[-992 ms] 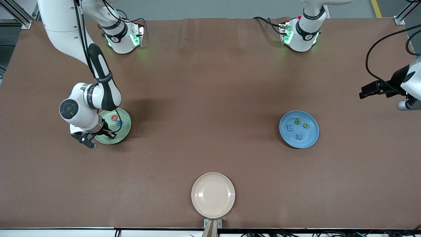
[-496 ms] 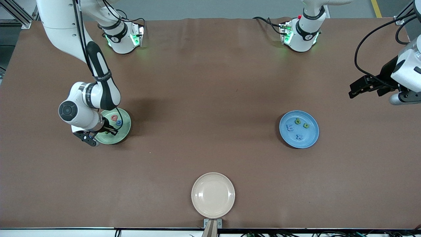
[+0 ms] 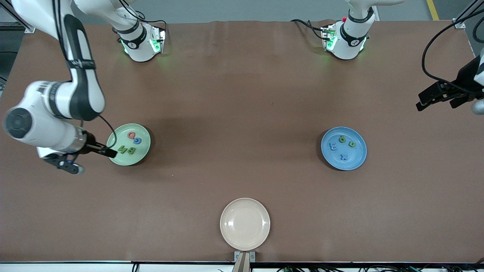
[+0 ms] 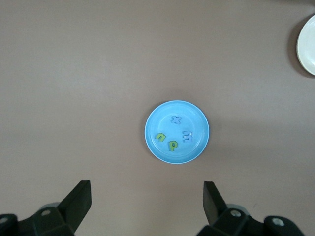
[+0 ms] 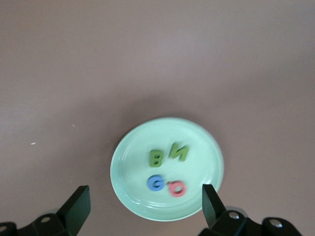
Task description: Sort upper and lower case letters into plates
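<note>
The pale green plate (image 3: 129,144) is sitting toward the right arm's end of the table, carrying four letters: a green B (image 5: 156,158), a green N (image 5: 179,152), a blue G (image 5: 156,183) and a red Q (image 5: 176,188). The bright blue plate (image 3: 343,148) is lying well apart from the green plate, toward the left arm's end, holding two green and two blue letters. The cream-white plate (image 3: 245,224) is resting empty, nearer to the front camera than the green plate.

The right gripper (image 3: 99,150) is hanging over the green plate's rim at the right arm's end, fingers spread and holding nothing. The left gripper (image 3: 438,94) is waiting above bare table at the left arm's end, well apart from the green plate, its fingers parted and empty too.

The letters are looking like small, light, stiff pieces, likely foam or plastic, flat enough to slip; pinching across a straight stroke would probably be safest. The glossy plates could slide if nudged.

The right wrist view is making the green plate's letters readable, which the front view only hints at. The front view alone is showing all three plates and both arms together.
</note>
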`<state>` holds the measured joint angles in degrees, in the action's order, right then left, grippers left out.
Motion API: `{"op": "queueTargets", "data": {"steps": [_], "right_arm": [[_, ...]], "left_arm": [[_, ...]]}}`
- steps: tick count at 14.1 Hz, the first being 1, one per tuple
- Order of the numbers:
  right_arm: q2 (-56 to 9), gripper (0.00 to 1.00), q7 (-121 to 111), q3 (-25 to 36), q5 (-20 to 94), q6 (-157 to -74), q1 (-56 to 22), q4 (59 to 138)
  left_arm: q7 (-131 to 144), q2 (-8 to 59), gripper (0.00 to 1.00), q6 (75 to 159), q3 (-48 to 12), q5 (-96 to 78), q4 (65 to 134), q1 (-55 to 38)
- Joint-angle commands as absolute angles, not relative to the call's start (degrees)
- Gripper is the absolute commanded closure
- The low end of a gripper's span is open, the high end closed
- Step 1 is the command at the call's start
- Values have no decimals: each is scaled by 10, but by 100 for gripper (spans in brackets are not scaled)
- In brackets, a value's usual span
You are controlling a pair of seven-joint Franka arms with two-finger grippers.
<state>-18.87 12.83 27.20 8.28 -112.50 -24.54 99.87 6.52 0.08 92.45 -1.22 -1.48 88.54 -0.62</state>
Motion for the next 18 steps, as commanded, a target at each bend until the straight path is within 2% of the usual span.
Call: {"op": "queueTargets", "data": {"steps": [1,4,9,13,15,18], "right_arm": [[-197,0,5,274,67,-1079,-211,917],[-200,0,-8,273,70,-1007,-169,846],[-201,0,-10,272,72,-992,-141,801],[-200,0,-6,268,81,-985,-139,796],[-200,0,-7,266,82,-945,-143,795],[-186,0,-10,261,82,-933,-152,796]], "left_arm": [[67,-5,0,914,-16,-22,874,-8],[69,-5,0,914,-16,-21,864,-8],[69,-5,0,914,-20,-21,858,-10],[71,-4,0,913,-19,-16,858,-7],[71,-4,0,913,-16,-19,858,-4],[71,-4,0,913,-17,-20,858,-6]]}}
